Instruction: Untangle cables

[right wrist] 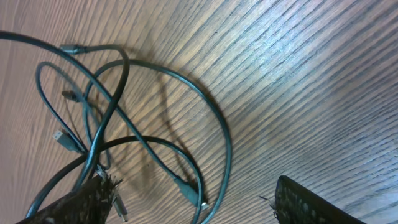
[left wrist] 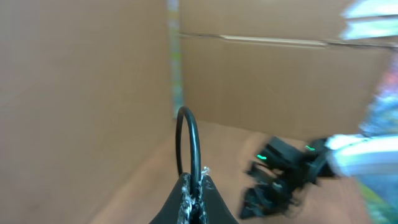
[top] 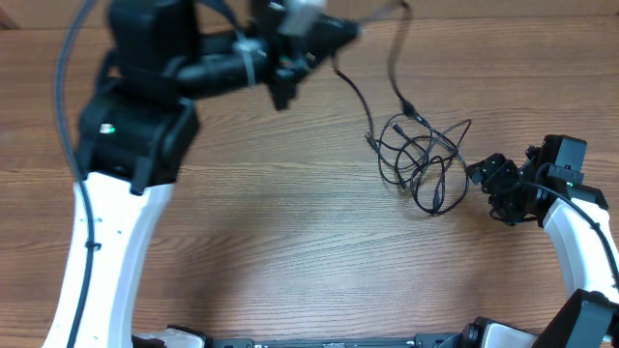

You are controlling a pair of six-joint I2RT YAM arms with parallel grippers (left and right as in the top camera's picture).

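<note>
The cables (top: 421,157) lie in a loose tangled bundle on the wooden table, right of centre. My left gripper (top: 340,37) is raised high at the top centre. In the left wrist view it (left wrist: 194,190) is shut on a black cable loop (left wrist: 190,140). Two strands run from it down to the bundle (top: 360,97). My right gripper (top: 486,180) sits low at the bundle's right edge. In the right wrist view it (right wrist: 193,208) is wide open, with cable loops (right wrist: 158,93) and a small plug (right wrist: 191,188) lying between its fingers on the table.
The wooden table (top: 271,232) extends left and front of the bundle. The left arm's bulky body (top: 135,126) hangs over the table's left part. Cardboard walls (left wrist: 280,81) stand behind the table. The right arm (left wrist: 286,174) shows in the left wrist view.
</note>
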